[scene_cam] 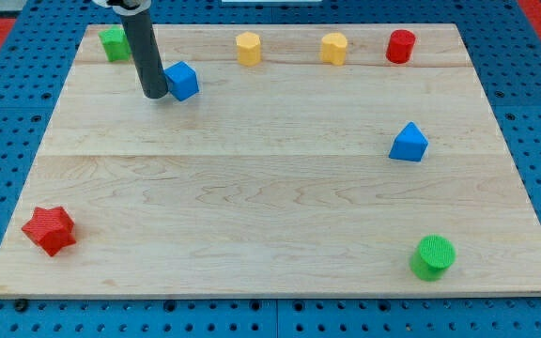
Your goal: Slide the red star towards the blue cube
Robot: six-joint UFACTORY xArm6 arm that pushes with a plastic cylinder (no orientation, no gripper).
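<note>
1. My tip point(155, 95): you find the lower end of the dark rod near the worktop's top-left corner, just beside the blue cube on its left side, touching it or nearly so; which of the two cannot be told. The rod carries no jaws, so there is nothing to read as wide, narrow or holding.
2. Red star point(49, 230): you see it at the bottom-left corner of the worktop, close to the left edge, well apart from my tip and from every other block.
3. Blue cube point(183, 81): it sits near the top edge, towards the top-left corner, far up the board from the red star.
4. Green block point(114, 43): it stands in the top-left corner, partly behind the rod from your viewpoint; its shape is not clear.
5. Yellow block, left one point(248, 48): it lies along the top edge, left of centre.
6. Yellow block, right one point(334, 48): it lies along the top edge, right of centre.
7. Red cylinder point(400, 46): it stands at the top edge, near the top-right corner.
8. Blue triangular block point(409, 144): it rests towards the right edge, in the upper half.
9. Green cylinder point(433, 257): it stands near the bottom-right corner.
10. Worktop point(252, 207): a pale wooden board on a blue perforated base point(7, 141).
</note>
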